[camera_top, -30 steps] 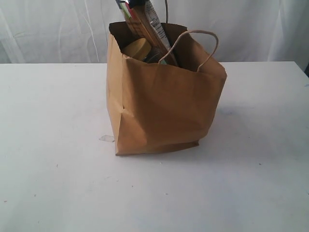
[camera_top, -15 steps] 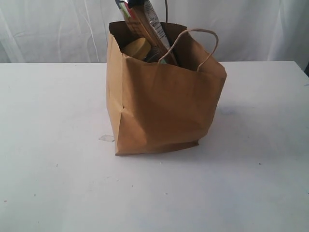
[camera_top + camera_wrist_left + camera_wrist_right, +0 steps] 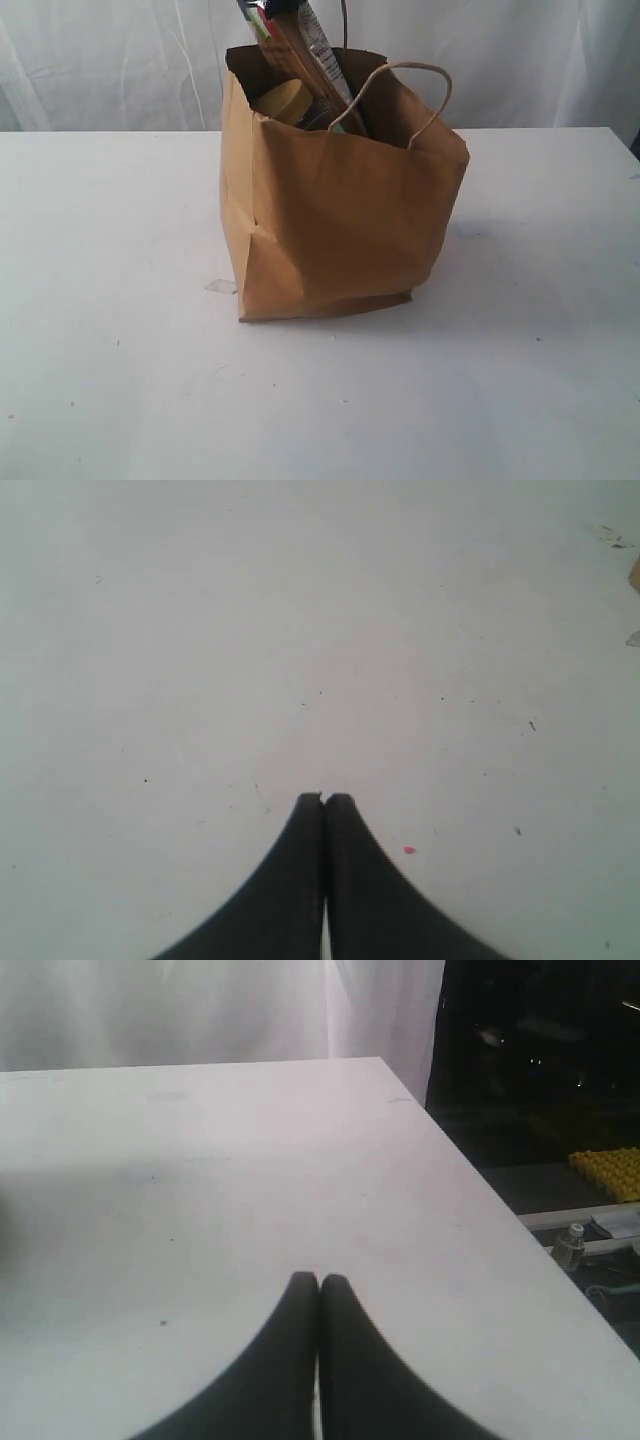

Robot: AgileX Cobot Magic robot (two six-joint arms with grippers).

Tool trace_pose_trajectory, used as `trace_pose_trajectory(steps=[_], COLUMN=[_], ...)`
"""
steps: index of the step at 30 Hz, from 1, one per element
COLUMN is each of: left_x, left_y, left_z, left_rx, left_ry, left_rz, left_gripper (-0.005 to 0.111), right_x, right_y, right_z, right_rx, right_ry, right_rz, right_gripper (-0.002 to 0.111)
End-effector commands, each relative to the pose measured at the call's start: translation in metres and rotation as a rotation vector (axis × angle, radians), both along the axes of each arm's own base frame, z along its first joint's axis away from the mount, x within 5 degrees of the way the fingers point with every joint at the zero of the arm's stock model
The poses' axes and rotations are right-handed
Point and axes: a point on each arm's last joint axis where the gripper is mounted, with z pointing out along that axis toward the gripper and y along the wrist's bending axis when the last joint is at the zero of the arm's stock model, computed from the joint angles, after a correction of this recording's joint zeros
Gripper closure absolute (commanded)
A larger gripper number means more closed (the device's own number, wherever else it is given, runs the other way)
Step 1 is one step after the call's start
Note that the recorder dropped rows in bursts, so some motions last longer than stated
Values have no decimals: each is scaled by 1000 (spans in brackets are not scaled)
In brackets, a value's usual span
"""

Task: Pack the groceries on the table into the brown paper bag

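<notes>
One brown paper bag stands upright on the white surface, midway between its left and right edges and nearer the far edge, with one cord handle looping over its open mouth. Inside it show one jar's mustard lid and tall packs leaning out past the rim, too overlapped to count; one small pale scrap lies just beside the bag's base. Two grippers hang over bare surface, the left gripper and right gripper each pressed together on nothing, the right well short of the far corner.
</notes>
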Motion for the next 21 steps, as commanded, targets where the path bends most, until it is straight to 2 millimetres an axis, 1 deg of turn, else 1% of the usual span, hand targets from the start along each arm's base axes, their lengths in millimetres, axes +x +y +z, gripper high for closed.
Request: trace_pose_trajectory(steps=[1,3,21], left_x=[0,0,0], left_y=[0,0,0], left_z=[-1,-1,-1], left_rx=[-9,-9,-9], left_ry=[-5,-5,-5], left_rz=[6,6,6], left_gripper=[107,107,107], right_x=[0,0,0], right_y=[0,0,0], right_z=[1,1,1], right_rx=[-5,20,9], right_ry=[-14,-18,-16], right_rz=[-3,-8,-5], right_gripper=[108,108,108])
